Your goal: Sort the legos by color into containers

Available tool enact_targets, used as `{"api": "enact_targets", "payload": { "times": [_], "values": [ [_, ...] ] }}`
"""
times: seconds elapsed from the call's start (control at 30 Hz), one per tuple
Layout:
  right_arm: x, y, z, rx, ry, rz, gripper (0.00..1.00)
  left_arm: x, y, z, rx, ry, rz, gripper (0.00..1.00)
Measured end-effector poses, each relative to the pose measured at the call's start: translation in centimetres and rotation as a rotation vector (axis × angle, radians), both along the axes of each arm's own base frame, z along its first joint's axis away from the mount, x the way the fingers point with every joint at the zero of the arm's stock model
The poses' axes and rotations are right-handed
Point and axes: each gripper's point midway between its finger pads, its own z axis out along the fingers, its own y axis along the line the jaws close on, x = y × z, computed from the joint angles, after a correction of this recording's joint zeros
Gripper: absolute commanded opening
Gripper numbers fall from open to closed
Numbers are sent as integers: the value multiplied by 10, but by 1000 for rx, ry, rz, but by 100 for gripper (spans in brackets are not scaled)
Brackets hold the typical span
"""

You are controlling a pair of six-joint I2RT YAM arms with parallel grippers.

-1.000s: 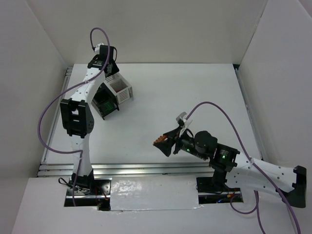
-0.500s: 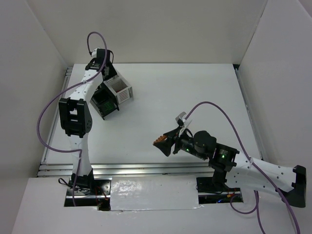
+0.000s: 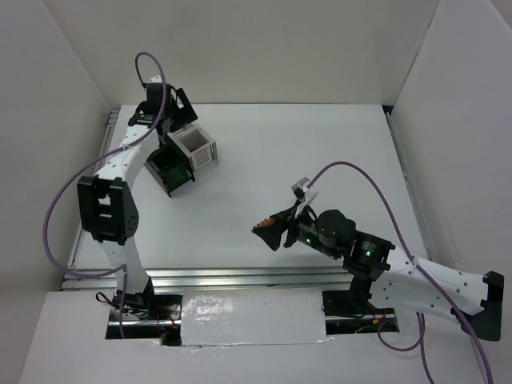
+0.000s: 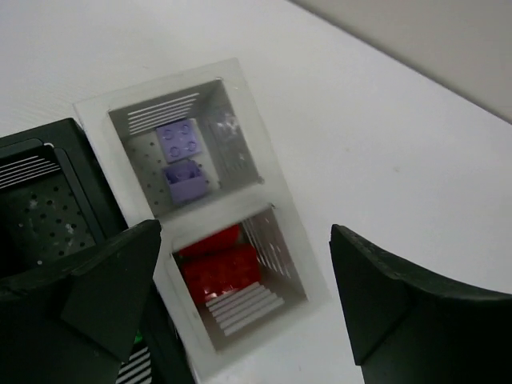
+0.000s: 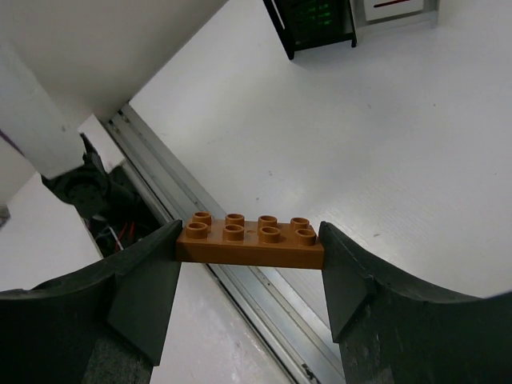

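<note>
Check the right hand (image 5: 250,236) first: it is clenched on a brown brick (image 5: 264,240), gripped end to end between the two fingers, studs facing up. This brick is the one piece you can see that is not yet sorted. It hangs above the counter (image 3: 320,152) in the near middle, well apart from the containers.

The left hand (image 4: 246,240) is released, with its fingers spread wide and nothing between them. It hovers directly over the white container (image 4: 88,108), which has two compartments:

- Far compartment: two purple bricks (image 4: 182,156).
- Near compartment: red bricks (image 4: 220,268), the exact count not readable.

The black container (image 4: 36,152) stands against the white one. Green bricks (image 3: 166,168) show inside it in the overhead view; the compartment visible from the left wrist looks empty.

Judge the task as nearly complete — purple, red and green are each in their own place, and no other loose brick shows on the counter. What is left is to deliver the brown brick, most likely to the free black compartment.

Pose: the left arm is stretched far out to the back left corner with its hand pointing down at the containers. The right arm is folded near its base, its hand pointing left.
</note>
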Motion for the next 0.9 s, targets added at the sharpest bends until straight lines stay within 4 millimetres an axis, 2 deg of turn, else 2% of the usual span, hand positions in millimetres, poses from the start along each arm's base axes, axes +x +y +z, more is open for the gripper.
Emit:
{"api": "enact_targets", "payload": {
  "times": [0.1,0.17,0.23,0.3,0.33,0.37,0.43,0.5,0.67,0.8,0.9],
  "values": [
    [10,-6,11,37,49,-65,0,-22,-13,50,-33,-137,-102,99],
    [24,-16,22,93,103,-138,0,-46,-27,94,-51,-295,-215,100],
    [42,-32,33,171,153,-210,0,-87,-48,128,-46,-452,-354,99],
    [59,-53,42,257,204,-286,0,-145,-81,159,13,-662,-534,100],
    [63,-61,46,292,217,-308,0,-178,-101,155,15,-699,-617,100],
    [64,-65,50,327,239,-309,0,-213,-125,160,37,-800,-717,100],
    [58,-63,57,369,283,-260,0,-285,-171,143,46,-918,-953,100],
    [45,-52,65,402,329,-161,0,-334,-196,127,25,-978,-1117,100],
    [4,-21,93,490,425,161,0,-384,-232,116,-11,-986,-1311,100],
    [-16,-16,92,496,487,276,0,-417,-249,137,-30,-1054,-1411,99],
    [-26,-14,94,498,507,329,0,-425,-256,150,-23,-1094,-1427,95]
  ]
}}
